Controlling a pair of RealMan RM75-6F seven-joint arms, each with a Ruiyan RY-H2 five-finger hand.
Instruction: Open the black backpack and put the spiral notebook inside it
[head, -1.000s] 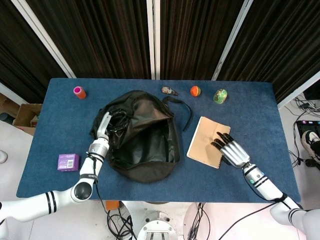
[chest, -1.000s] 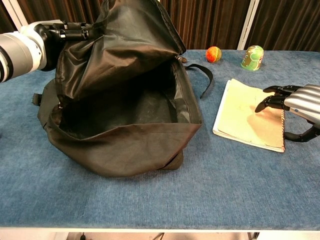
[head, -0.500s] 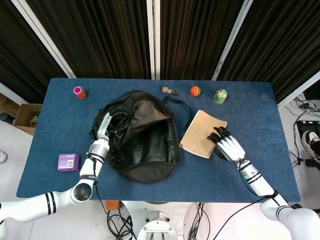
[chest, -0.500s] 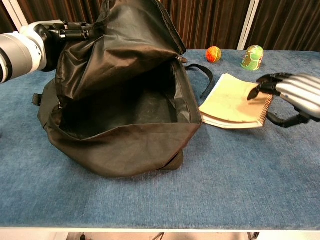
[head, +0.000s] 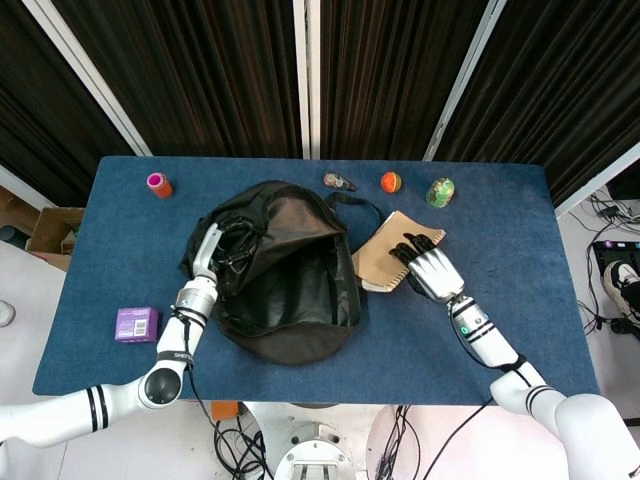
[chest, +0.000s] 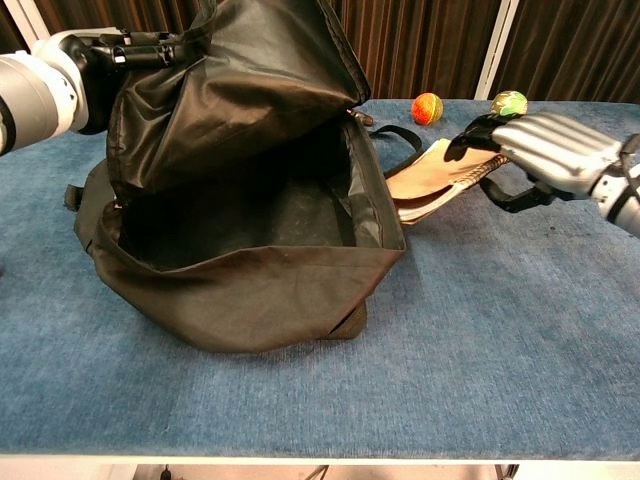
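Notebook has shifted left since a second ago: it lay flat on the table, well apart from the bag, and now the spiral notebook (chest: 428, 180) is tilted, its near edge at the rim of the black backpack (chest: 240, 210). Right hand (chest: 535, 150) has moved with it and grips it at the spiral edge, fingers (head: 408, 250) over the cover, thumb under. Not inside yet.

Left hand (head: 207, 255) holds the bag's upper flap lifted, fingers closed on the fabric; main compartment gapes open toward the chest camera. One strap (head: 360, 205) trails out toward the notebook.

No legible writing on notebook cover or bag. Purple box (head: 136, 324) has print on it, too small to read.

Count on the blue table (head: 500, 330): one backpack, one notebook, one purple box front left, one pink-topped orange cylinder (head: 159, 184) back left, one small grey object (head: 339, 181) behind the bag, one orange ball (head: 390, 182), one green can (head: 439, 191) beside the ball.
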